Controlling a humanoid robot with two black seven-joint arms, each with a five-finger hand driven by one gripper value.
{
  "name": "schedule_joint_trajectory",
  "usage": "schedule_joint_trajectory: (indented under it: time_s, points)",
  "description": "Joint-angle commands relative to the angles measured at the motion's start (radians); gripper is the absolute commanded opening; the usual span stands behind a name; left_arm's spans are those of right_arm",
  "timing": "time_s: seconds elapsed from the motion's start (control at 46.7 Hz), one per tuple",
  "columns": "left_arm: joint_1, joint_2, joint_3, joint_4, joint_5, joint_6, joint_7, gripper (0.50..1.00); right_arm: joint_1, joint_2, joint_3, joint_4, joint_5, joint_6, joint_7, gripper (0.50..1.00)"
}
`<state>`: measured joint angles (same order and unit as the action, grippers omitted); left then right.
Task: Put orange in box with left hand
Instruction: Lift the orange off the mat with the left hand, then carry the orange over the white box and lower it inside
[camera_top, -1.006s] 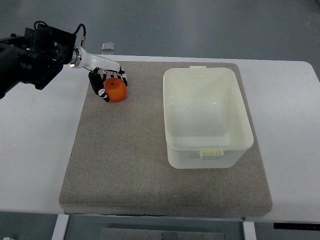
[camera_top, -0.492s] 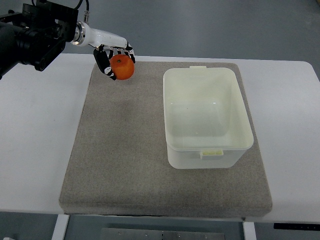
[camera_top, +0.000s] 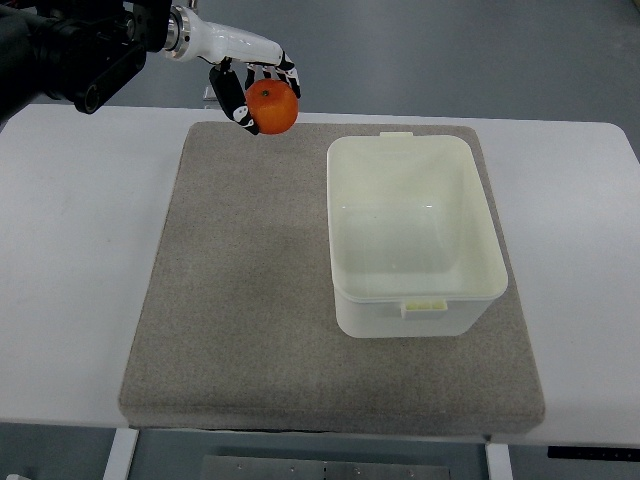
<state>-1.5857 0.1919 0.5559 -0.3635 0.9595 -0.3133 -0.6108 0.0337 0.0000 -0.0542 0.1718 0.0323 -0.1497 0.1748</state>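
Orange (camera_top: 272, 106) — round, stem side up | left hand (camera_top: 256, 88) fingers clasp it | box (camera_top: 412, 236) apart

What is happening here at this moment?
The robot's left hand holds an orange in its fingers, raised above the far left corner of the grey mat. The white box stands on the right part of the mat, and nothing can be seen inside it. The orange is not yet over the box. The right hand is not in the picture.
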Motion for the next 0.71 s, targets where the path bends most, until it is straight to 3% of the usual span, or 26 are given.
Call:
schedule_joint_trajectory:
  time_s: [0.0,0.235,0.449,0.685]
  points:
    - [0.000,0.000,-0.027,-0.020,0.001,0.043,0.000,0.500,0.000,0.000,0.001,0.000,0.000,-0.001,0.000,0.926]
    - [-0.005,0.003,-0.034,-0.113,0.004,0.122,0.000,0.500,0.000,0.000,-0.001,0.000,0.000,-0.001,0.000,0.926]
    - [-0.037,0.029,-0.090,-0.264,0.010,0.195,0.000,0.500,0.000,0.000,-0.001,0.000,0.000,-0.001,0.000,0.926]
    - [-0.076,0.069,-0.120,-0.333,0.018,0.211,0.000,0.500,0.000,0.000,0.000,0.000,0.000,-0.001,0.000,0.926]
